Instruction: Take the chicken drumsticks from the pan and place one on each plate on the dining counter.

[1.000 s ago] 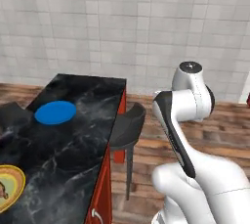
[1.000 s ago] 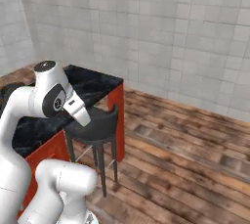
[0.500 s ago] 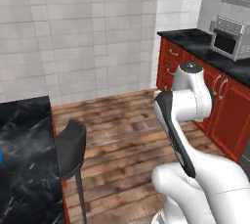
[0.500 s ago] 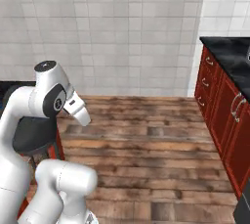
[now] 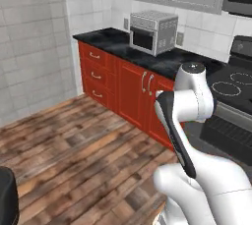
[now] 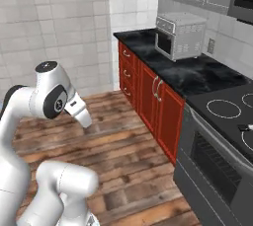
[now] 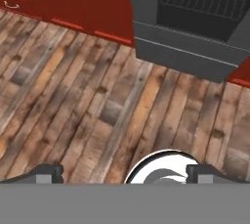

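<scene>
My two-finger gripper (image 7: 125,175) hangs spread wide and empty above the brown plank floor (image 7: 83,105), the grey oven front (image 7: 195,27) ahead of it; the drumsticks' whereabouts I cannot tell, though I expect light, greasy, soft meat, best pinched across its thick middle.
</scene>
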